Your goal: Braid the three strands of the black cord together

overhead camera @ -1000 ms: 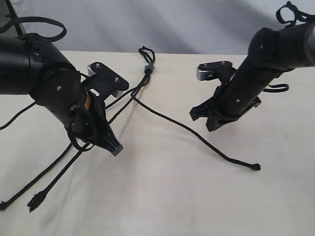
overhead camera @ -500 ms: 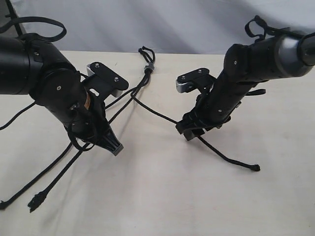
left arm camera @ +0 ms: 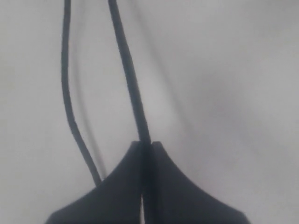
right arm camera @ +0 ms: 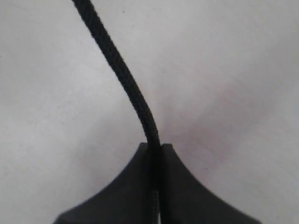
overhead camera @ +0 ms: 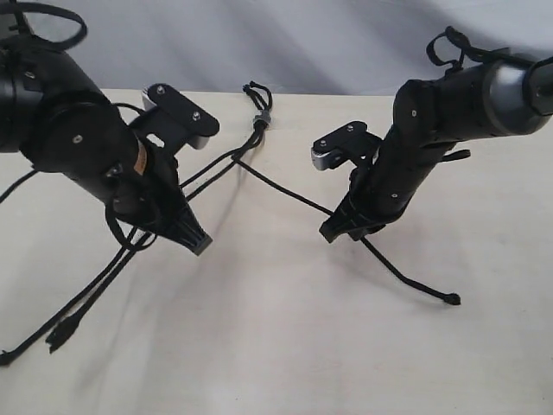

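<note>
Pale cream table (overhead camera: 285, 363) before a grey backdrop (overhead camera: 311, 43). The black cord (overhead camera: 257, 130) fans out from its knot (overhead camera: 263, 118) near the table's far edge. Two of the three strands (overhead camera: 212, 169) run to the near left. The outer strand (overhead camera: 285, 190) runs to the near right, its knotted tip (overhead camera: 451, 299) resting on the table. My left gripper (overhead camera: 197, 243) is closed upon one left strand (left arm camera: 127, 74); the free strand (left arm camera: 67, 93) lies just beside it. My right gripper (overhead camera: 333, 232) is closed upon the outer strand at mid-length. The strands cross only just below the knot, so I judge braiding barely begun. For a clean crossing, I should carry the outer strand over its neighbour under light tension, without dragging the knot, then lay it flat before regripping.
</note>
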Robot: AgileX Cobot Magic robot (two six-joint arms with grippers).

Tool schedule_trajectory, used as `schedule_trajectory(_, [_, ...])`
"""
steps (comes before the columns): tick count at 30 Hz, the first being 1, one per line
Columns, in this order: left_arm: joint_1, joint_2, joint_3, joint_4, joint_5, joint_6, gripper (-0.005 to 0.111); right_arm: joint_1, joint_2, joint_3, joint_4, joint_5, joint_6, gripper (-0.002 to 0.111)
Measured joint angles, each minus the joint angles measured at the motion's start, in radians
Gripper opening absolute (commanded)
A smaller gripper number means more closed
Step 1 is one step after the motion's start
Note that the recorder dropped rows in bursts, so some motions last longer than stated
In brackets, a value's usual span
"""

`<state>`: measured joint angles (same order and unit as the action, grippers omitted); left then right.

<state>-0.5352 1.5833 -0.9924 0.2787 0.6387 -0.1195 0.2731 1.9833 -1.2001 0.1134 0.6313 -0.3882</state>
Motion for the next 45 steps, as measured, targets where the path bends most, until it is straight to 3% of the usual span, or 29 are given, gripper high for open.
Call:
schedule_trajectory(7, [0.010, -0.099, 0.000, 0.129, 0.005, -0.012, 0.001, 0.000, 0.000, 0.000, -0.113, 0.017, 0.078, 0.000])
schedule_trajectory(15, [0.147, -0.100, 0.000, 0.131, -0.017, -0.059, 0.001, -0.120, 0.000, 0.000, -0.139, 0.028, 0.164, 0.000])
schedule_trajectory(27, [0.149, -0.009, 0.002, 0.181, -0.071, -0.059, 0.001, -0.106, 0.008, 0.000, -0.093, 0.018, 0.184, 0.000])
schedule_trajectory(29, [0.149, 0.020, 0.002, 0.205, -0.082, -0.059, 0.001, -0.103, 0.012, 0.000, -0.093, 0.016, 0.190, 0.005])
schedule_trajectory(33, [0.149, 0.093, 0.002, 0.250, -0.116, -0.059, 0.001, -0.103, 0.012, 0.000, -0.093, 0.011, 0.228, 0.038])
schedule_trajectory(37, [0.163, 0.182, 0.002, 0.314, -0.147, -0.069, 0.001, -0.103, 0.012, 0.000, -0.093, 0.005, 0.239, 0.063])
schedule_trajectory(39, [0.185, 0.221, 0.002, 0.325, -0.166, -0.082, 0.001, -0.103, 0.012, 0.000, -0.093, 0.005, 0.239, 0.068])
schedule_trajectory(45, [0.234, 0.310, 0.002, 0.335, -0.197, -0.092, 0.001, -0.103, -0.038, 0.000, -0.093, 0.011, 0.231, 0.068])
